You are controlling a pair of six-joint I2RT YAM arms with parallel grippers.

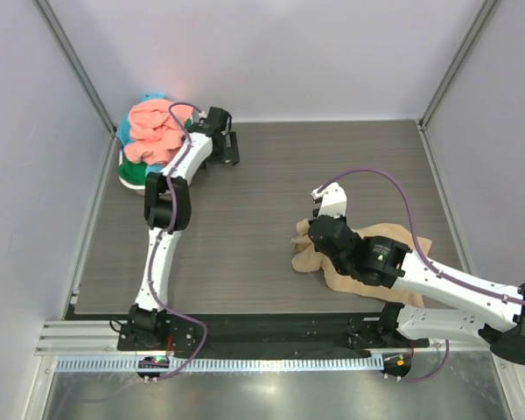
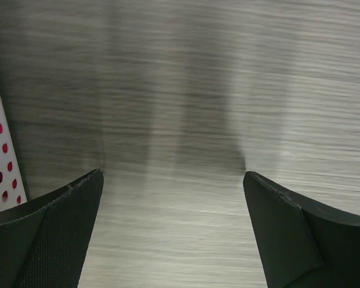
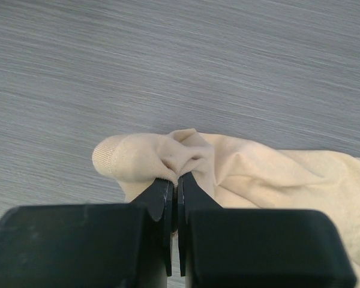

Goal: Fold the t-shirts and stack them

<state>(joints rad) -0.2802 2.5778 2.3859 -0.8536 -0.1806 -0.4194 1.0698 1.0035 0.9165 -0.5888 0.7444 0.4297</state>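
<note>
Right gripper [image 3: 176, 183] pinches tan t-shirt [image 3: 264, 174] at 4 o'clock, likely to spread it; left gripper [image 2: 173, 177] wide, empty, near 10 o'clock shirt pile [image 1: 153, 131].

no readable text, labels or signs

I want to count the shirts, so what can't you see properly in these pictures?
- Top view: pink shirt covers the pile; teal shirt and green shirt show only edges.
- Top view: right arm hides the middle of the tan shirt.
- Right wrist view: tan shirt cut off at the right edge.
- Left wrist view: basket is only a sliver at the left edge.
</note>
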